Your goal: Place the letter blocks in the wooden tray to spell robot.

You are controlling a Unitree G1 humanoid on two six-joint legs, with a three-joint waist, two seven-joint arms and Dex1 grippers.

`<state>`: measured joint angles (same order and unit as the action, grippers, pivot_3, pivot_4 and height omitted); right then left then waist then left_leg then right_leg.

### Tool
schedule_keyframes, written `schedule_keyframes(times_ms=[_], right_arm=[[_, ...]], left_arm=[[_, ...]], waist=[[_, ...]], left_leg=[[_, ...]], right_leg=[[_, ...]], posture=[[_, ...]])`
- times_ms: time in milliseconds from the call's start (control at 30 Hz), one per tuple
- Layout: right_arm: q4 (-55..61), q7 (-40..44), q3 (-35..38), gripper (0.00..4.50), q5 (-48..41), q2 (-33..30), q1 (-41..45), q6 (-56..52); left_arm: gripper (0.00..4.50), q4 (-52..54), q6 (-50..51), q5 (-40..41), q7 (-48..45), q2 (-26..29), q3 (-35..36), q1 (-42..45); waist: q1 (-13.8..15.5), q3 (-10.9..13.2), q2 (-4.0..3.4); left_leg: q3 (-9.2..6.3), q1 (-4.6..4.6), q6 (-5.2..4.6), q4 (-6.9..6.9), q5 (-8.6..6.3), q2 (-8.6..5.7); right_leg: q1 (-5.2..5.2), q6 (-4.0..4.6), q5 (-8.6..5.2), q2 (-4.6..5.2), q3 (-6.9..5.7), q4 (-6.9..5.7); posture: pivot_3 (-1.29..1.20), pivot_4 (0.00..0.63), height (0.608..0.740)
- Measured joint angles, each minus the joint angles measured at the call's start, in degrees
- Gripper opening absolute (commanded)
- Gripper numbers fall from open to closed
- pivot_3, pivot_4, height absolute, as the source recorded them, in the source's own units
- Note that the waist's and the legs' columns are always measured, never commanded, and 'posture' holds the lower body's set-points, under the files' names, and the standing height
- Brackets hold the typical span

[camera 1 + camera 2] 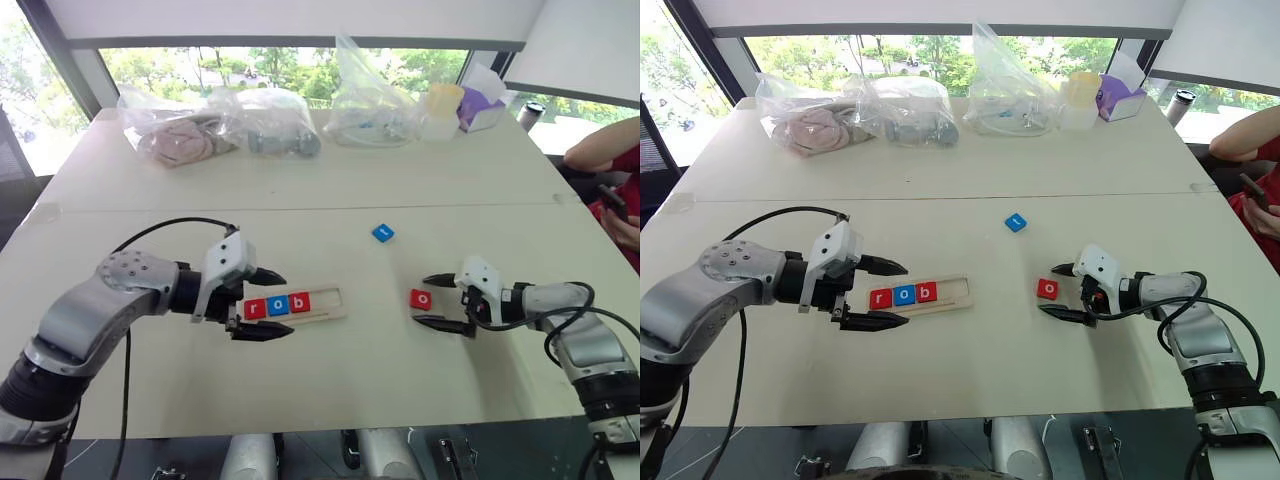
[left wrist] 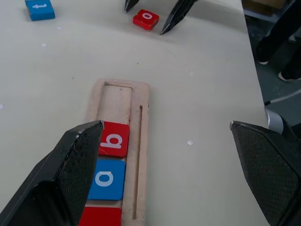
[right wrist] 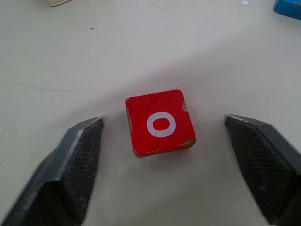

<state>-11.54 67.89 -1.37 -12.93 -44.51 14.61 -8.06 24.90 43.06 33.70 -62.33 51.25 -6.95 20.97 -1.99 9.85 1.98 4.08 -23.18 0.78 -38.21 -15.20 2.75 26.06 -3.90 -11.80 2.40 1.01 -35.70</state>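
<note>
The right gripper (image 3: 162, 155) is straddling the red o block (image 3: 160, 122), jaws unclenched and not touching; closing off-centre risks twisting it.

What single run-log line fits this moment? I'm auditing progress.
pale wooden tray: r, o, b placed | red square o block: on table, between open right gripper fingers, ungripped | left gripper: open
</note>
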Motion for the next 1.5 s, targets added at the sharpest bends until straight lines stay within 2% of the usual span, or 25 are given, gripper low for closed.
schedule_keyframes(times_ms=[100, 233, 333, 467, 600, 733, 933, 1033, 1500], right_arm=[[0.19, 0.11, -0.02, 1.14, -0.55, 0.27, -0.09, -0.32], [0.56, -0.27, -0.03, 1.14, -0.85, 0.37, 0.1, -1.55], [3.36, -1.1, -0.59, 1.14, -2.13, 1.81, 3.15, -6.58], [13.46, 0.33, -7.21, 1.14, -3.69, 6.23, 13.17, -13.02], [13.46, 2.58, -14.24, 1.14, -2.46, 9.56, 17.86, -14.62], [7.97, 2.62, -18.86, 1.14, 1.13, 13.87, 21.21, -11.92], [3.11, 1.74, -23.12, 1.14, 6.56, 16.09, 23.13, -7.71], [1.07, 1.69, -24.06, 1.14, 8.25, 16.69, 23.48, -6.4], [-0.17, 2.21, -24.15, 1.14, 9.53, 17.78, 23.77, -5.7]], left_arm=[[4.5, 0.0, 0.0, 0.0, 0.02, 0.24, 0.0, -0.02], [4.5, -0.05, -0.15, -0.49, -0.01, 0.79, 0.01, -0.42], [4.5, -1.0, -0.38, -0.98, -0.08, 2.08, 0.31, -1.56], [4.5, -2.53, -1.66, -2.9, -0.54, 5.62, 1.59, -3.29], [4.5, -3.6, -3.73, -5.99, -1.53, 10.07, 2.59, -7.43], [4.5, -2.31, -2.25, -3.53, -1.25, 9.54, 6.53, -8.63], [4.5, -0.38, -0.89, -2.52, 0.56, 8.64, 8.41, -10.96], [4.5, 1.38, 0.42, -0.41, 1.56, 7.05, 8.89, -11.06], [4.5, 2.24, 0.43, 0.54, 3.08, 6.82, 8.81, -11.07]], waist=[[0.0, 0.0, 0.0], [-0.01, 0.0, 0.0], [-0.62, 0.04, 0.0], [-0.99, 0.12, 0.02], [0.05, 0.15, -0.04], [0.65, 0.19, -0.06], [1.18, 0.19, -0.07], [1.1, 0.19, -0.07], [0.99, 0.2, -0.08]], left_leg=[[0.01, 0.05, 0.0, -0.01, 0.0, 0.0], [0.01, 0.13, 0.0, -0.01, 0.0, 0.0], [0.1, 0.27, 0.0, 0.0, 0.0, 0.01], [-0.28, 0.72, 0.01, 0.07, 0.0, 0.14], [-0.59, 0.75, 0.02, 0.25, -0.01, 0.18], [-0.49, 0.56, 0.01, 0.22, -0.01, 0.18], [-0.47, 0.58, 0.01, 0.22, -0.01, 0.18], [-0.46, 0.59, 0.02, 0.18, -0.01, 0.18], [-0.49, 0.67, 0.01, 0.19, -0.01, 0.2]], right_leg=[[0.0, 0.0, 0.0, 0.01, 0.02, -0.1], [0.0, 0.01, 0.0, 0.0, 0.02, -0.25], [0.05, 0.01, 0.0, -0.01, 0.11, -0.4], [-0.21, 0.14, 0.06, -0.52, 0.31, -0.41], [-0.26, 0.38, -0.08, -0.69, 0.27, -0.39], [-0.14, 0.58, 0.04, -0.67, 0.31, -0.35], [-0.14, 0.58, 0.04, -0.68, 0.32, -0.38], [-0.15, 0.58, 0.04, -0.68, 0.33, -0.39], [-0.2, 0.59, 0.05, -0.74, 0.33, -0.43]], posture=[[0.0, 0.15, 0.739], [0.0, 0.15, 0.739], [0.0, 0.15, 0.739], [0.0, 0.15, 0.739], [0.0, 0.15, 0.739], [0.0, 0.15, 0.739], [0.0, 0.15, 0.739], [0.0, 0.15, 0.739], [0.0, 0.15, 0.739]])
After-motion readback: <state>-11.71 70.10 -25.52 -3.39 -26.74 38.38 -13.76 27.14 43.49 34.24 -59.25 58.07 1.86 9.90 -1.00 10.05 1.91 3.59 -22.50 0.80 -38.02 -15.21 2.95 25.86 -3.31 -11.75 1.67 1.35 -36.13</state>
